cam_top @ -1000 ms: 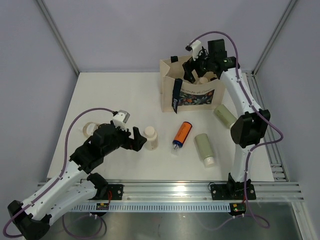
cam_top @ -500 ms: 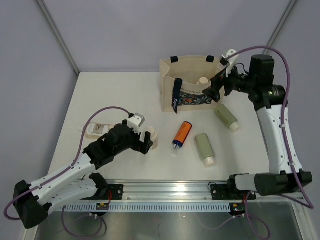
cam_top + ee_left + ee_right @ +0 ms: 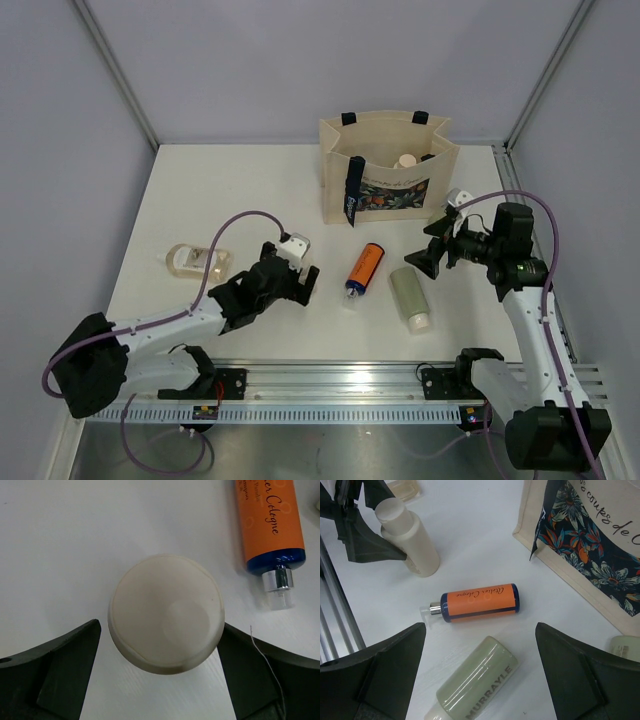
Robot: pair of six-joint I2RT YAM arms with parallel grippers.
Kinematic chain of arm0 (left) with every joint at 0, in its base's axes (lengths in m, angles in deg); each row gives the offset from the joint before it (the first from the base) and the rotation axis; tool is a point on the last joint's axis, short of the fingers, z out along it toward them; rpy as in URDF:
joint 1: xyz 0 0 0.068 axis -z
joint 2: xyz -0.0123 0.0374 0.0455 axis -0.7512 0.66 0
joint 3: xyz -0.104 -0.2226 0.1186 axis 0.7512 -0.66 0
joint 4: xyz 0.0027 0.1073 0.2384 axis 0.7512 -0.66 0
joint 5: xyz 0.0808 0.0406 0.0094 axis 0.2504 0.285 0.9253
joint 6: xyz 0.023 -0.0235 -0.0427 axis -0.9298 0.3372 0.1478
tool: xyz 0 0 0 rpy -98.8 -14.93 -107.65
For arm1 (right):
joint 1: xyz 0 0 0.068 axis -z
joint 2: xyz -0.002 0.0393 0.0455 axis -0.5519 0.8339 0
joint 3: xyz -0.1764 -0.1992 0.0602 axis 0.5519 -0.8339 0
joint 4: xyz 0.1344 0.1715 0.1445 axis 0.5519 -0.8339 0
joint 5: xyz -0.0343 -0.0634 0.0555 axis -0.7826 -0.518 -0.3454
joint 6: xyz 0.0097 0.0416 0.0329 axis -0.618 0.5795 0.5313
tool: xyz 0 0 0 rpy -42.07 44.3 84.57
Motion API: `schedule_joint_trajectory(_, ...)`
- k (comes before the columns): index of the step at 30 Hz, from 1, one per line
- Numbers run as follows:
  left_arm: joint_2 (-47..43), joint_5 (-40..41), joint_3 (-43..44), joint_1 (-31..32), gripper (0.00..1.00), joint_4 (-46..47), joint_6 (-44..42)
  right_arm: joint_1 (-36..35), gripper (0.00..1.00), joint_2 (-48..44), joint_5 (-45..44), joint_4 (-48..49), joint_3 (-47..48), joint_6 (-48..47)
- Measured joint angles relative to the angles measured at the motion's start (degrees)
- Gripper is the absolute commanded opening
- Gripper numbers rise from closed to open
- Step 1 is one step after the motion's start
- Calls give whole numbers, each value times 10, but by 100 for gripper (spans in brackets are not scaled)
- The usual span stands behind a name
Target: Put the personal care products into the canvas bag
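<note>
The cream bottle [image 3: 166, 627] is stood upright on the white table [image 3: 200, 190], left of centre in the top view, and is seen cap-up in the middle of the left wrist view. The left gripper [image 3: 300, 284] is spread apart, with one finger on each side of the round cap. Contact with the cap cannot be confirmed, and nothing is gripped. The right gripper [image 3: 480, 627] is likewise spread and empty. It is held above the orange cologne bottle [image 3: 477, 601] and a sage-green bottle [image 3: 477, 680], both laid flat in the centre of the right wrist view. The canvas bag [image 3: 385, 165] is stood at the upper centre of the top view, and a cream cap [image 3: 405, 160] is visible inside it.

The cream bottle is judged light, rigid and smooth-walled. Being tall on a small base, it is expected to tip if pushed from one side. A centred hold across the cap, or the shoulder just below it, is recommended. Moderate pressure is advised, since the rounded plastic may slip.
</note>
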Motion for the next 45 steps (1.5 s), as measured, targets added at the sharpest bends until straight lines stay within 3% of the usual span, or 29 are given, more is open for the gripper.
schedule_joint_trajectory(6, 60, 33, -5, 0, 92, 101, 1, 28, 99, -6, 33, 65, -35, 8)
schedule_joint_trajectory(11, 110, 44, -7, 0, 78, 161, 9, 46, 100, -11, 52, 88, -47, 12)
schedule_joint_trajectory(12, 114, 45, -7, 0, 73, 168, 12, 49, 100, -12, 54, 90, -48, 12)
schedule_joint_trajectory(16, 133, 51, -7, 0, 35, 200, 25, 54, 100, -12, 56, 99, -50, 14)
schedule_joint_trajectory(17, 137, 52, -7, 0, 21, 206, 26, 55, 99, -12, 59, 100, -51, 15)
schedule_joint_trajectory(20, 143, 50, -7, 0, 0, 219, 31, 57, 100, -12, 64, 102, -51, 16)
schedule_joint_trajectory(26, 131, 9, 4, -14, 0, 189, 87, 69, 99, -15, 65, 106, -51, 24)
schedule_joint_trajectory(37, 105, -184, 18, -136, 0, 160, 305, 86, 100, -16, 65, 113, -51, 40)
schedule_joint_trajectory(45, 130, -263, 153, -135, 0, 158, 396, 106, 100, -16, 62, 122, -51, 61)
